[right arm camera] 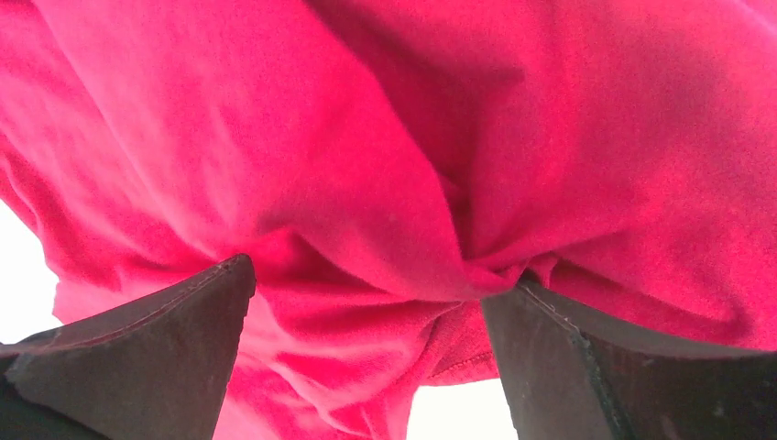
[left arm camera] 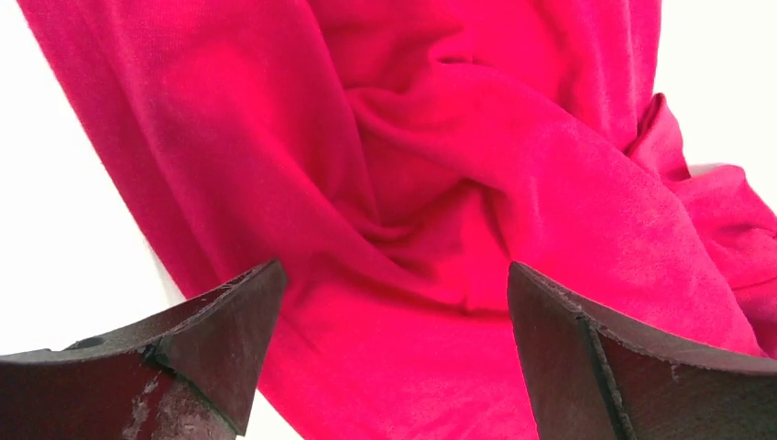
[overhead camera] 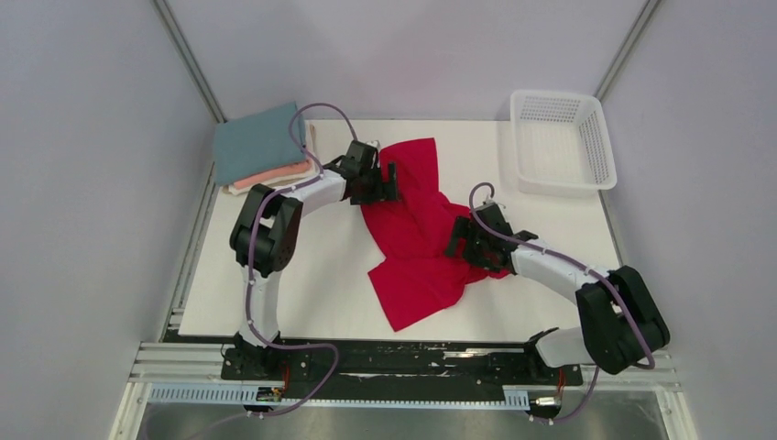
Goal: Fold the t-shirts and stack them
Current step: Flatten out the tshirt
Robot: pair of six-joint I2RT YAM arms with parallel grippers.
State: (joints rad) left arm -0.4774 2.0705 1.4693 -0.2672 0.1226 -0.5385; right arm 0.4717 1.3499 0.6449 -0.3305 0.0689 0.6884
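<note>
The crimson-red t-shirt [overhead camera: 417, 238] lies crumpled and twisted in the middle of the white table [overhead camera: 302, 275]. My left gripper [overhead camera: 388, 183] is open at the shirt's upper left edge. In the left wrist view the gripper [left arm camera: 394, 268] has its fingers wide apart over folds of the red cloth [left arm camera: 440, 165]. My right gripper [overhead camera: 456, 246] is open at the shirt's right edge. In the right wrist view the gripper [right arm camera: 366, 280] has bunched red cloth [right arm camera: 366, 137] between and beyond its spread fingers. Folded teal-blue [overhead camera: 259, 145], salmon-pink [overhead camera: 275, 174] and cream [overhead camera: 240, 191] shirts are stacked at the back left.
A white plastic mesh basket [overhead camera: 561, 137] stands at the back right corner of the table. Grey walls and metal frame posts close in the table on the left, back and right.
</note>
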